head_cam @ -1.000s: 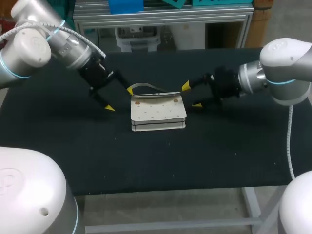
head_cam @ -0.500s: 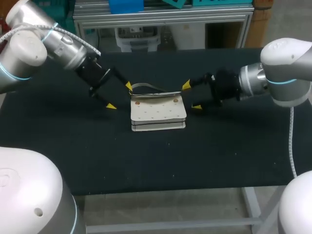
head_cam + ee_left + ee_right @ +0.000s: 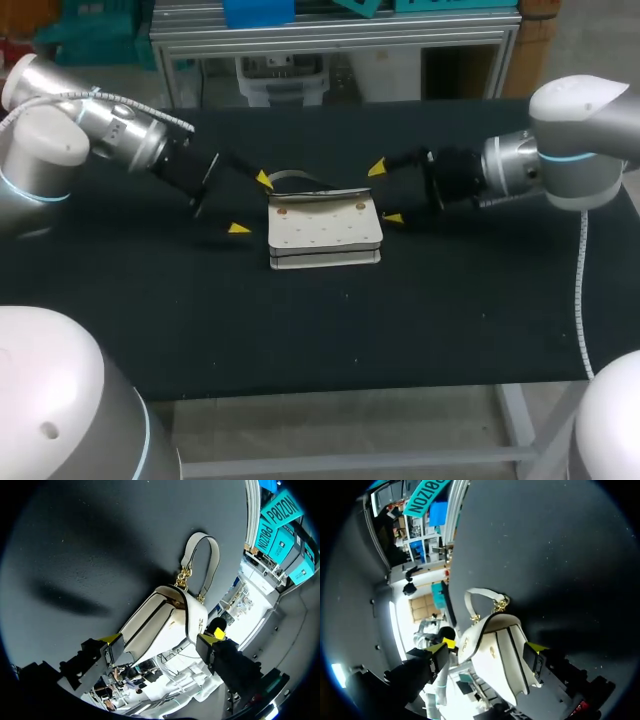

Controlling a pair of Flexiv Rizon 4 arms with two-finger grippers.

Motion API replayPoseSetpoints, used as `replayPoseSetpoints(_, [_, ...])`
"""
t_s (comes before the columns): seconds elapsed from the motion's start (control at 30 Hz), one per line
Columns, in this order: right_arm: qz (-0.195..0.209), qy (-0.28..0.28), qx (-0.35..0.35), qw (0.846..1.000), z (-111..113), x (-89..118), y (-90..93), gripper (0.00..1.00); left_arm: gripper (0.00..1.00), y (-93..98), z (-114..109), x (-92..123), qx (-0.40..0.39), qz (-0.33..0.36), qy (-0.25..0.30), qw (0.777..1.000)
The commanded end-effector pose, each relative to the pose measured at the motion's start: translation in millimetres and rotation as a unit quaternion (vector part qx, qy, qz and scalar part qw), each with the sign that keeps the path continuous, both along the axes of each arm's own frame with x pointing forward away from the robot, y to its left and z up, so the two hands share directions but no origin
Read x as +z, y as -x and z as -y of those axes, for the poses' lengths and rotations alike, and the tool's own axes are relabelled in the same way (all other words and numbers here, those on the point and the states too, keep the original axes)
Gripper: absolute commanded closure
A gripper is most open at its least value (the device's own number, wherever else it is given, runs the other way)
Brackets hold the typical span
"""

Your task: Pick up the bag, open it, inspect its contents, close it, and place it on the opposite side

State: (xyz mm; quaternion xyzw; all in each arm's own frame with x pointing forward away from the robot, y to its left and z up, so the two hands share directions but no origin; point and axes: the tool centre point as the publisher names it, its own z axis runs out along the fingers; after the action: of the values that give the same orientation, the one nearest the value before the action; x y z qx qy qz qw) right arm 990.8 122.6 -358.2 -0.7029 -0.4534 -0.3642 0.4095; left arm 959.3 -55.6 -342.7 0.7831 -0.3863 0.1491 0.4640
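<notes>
as left tool (image 3: 251, 204), right tool (image 3: 385, 192) flank bag (image 3: 325, 232), inside hidden.

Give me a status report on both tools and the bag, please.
Left tool open, right tool open, flanking bag. Bag flat on table, ungrasped. Handle at far edge.

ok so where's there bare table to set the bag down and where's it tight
Widest bare stretch: the table between the bag and the front edge. Also bare beyond the bag toward the far edge. Crowded at the bag's two sides, where the left claw and right claw stand open close to it.
</notes>
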Motion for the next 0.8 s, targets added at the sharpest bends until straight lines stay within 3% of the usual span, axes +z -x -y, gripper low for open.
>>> replayPoseSetpoints(0.03, [-0.009,-0.006,0.012,1.0,-4,-1,-7.1,0.0,0.0,-6.1,9,-6,-0.001,-0.003,0.009,1.0])
replayPoseSetpoints(0.23, [-0.013,-0.012,0.019,1.0,-9,3,-7.4,0.0,0.0,-7.9,15,-6,-0.003,0.005,0.012,1.0])
replayPoseSetpoints(0.4, [-0.026,-0.014,0.023,0.999,-18,-7,-9.8,0.0,0.0,-9.0,18,-8,0.003,0.011,0.019,1.0])
replayPoseSetpoints(0.47, [-0.03,-0.017,0.023,0.999,-19,-10,-11.1,0.06,0.0,-10.2,19,-8,0.005,0.012,0.023,1.0])
replayPoseSetpoints(0.57, [-0.03,-0.02,0.024,0.999,-23,-10,-11.6,0.27,0.0,-11.7,19,-9,0.007,0.012,0.025,1.0])
replayPoseSetpoints(0.6, [-0.029,-0.02,0.027,0.999,-25,-9,-11.5,0.44,0.0,-12.2,21,-10,0.007,0.012,0.026,1.0])
replayPoseSetpoints(0.63, [-0.027,-0.019,0.029,0.999,-26,-9,-11.3,0.53,0.0,-12.3,21,-10,0.006,0.012,0.026,1.0])
replayPoseSetpoints(0.7, [-0.025,-0.018,0.031,0.999,-27,-8,-10.7,0.64,0.0,-12.6,23,-11,0.004,0.012,0.026,1.0])
replayPoseSetpoints(0.8, [-0.024,-0.017,0.032,0.999,-27,-8,-9.7,0.71,0.0,-11.9,25,-13,0.0,0.012,0.029,1.0])
